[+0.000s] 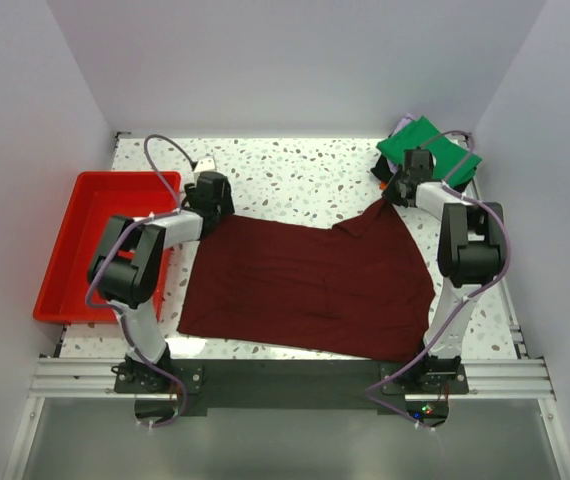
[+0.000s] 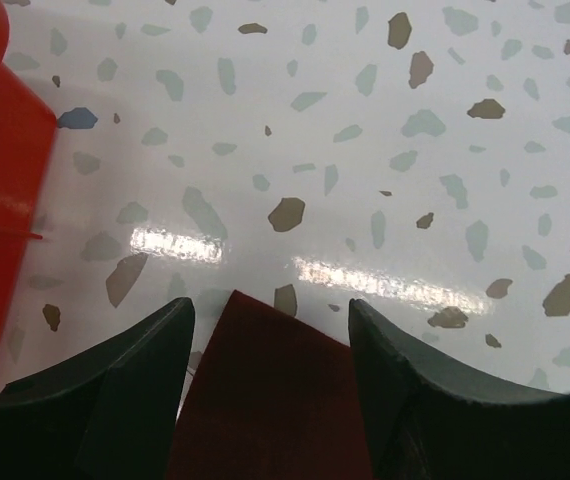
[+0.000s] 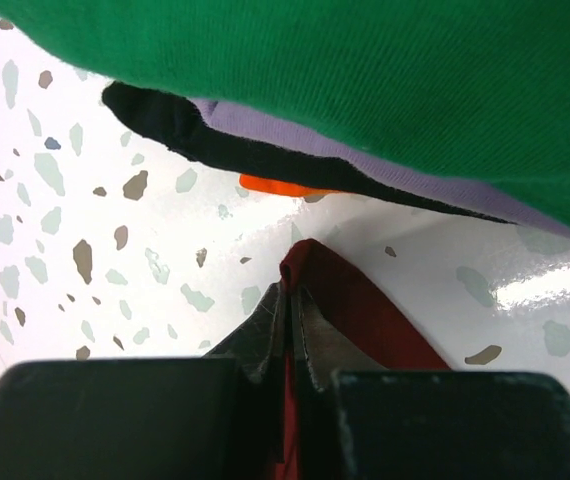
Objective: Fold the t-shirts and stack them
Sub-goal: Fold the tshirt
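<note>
The maroon t-shirt is a large piece of soft, matte knit cloth. It lies spread flat on the tabletop between the two arms. Its outline is roughly rectangular, with shallow creases across the middle and one sleeve pointing toward the far right corner. The tabletop is a glossy white surface with grey, brown and bluish terrazzo flecks, and it reflects the overhead lighting.

The left gripper sits at the far left corner of the maroon t-shirt. Its jaws stand wide apart, with one dark finger on each side of the pointed cloth corner. The corner lies on the tabletop between them. Whether the fingers touch the cloth cannot be determined.

The right gripper sits at the tip of the far right sleeve. Its jaws are closed tight on a thin fold of the maroon cloth, which forms a small peak at the fingertips.

A stack of folded shirts stands just beyond the right gripper, in the far right corner of the tabletop:
- The green t-shirt is on top. It is a smooth, fine knit and overhangs the layers below.
- The lavender t-shirt lies directly under it.
- The black t-shirt lies under the lavender one.
- The orange t-shirt shows only as a thin edge at the bottom.

A strip of bare tabletop separates the stack from the pinched sleeve tip.

The red tray is rigid, glossy plastic, rectangular with sloped walls. It sits at the left edge of the tabletop. From above, the left arm's links overlap its right rim.
</note>
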